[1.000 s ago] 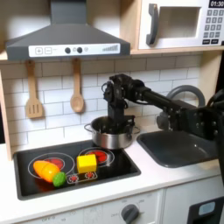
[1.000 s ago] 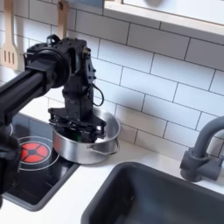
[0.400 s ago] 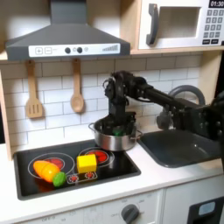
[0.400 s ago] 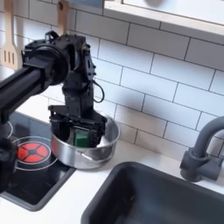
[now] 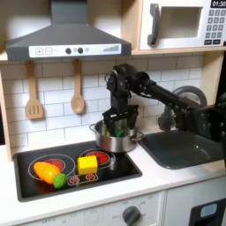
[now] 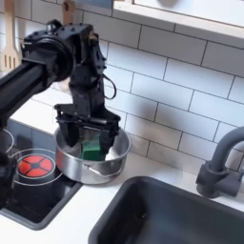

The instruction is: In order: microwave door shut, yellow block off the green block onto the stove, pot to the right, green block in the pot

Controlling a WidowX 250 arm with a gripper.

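Observation:
The white microwave door is closed at the top right of the first exterior view. On the black stove the yellow block rests by a red burner. Beside the stove's right edge stands the steel pot. Inside it sits the green block. My gripper reaches down into the pot, open, with its fingers on either side of the block.
Orange and yellow toy food and a lime-green piece lie on the stove's left. The dark sink and its faucet are right of the pot. A spatula and a spoon hang on the tiled wall.
The gripper has risen a little inside the pot. The green block came into sight inside the pot and stayed low as the gripper rose.

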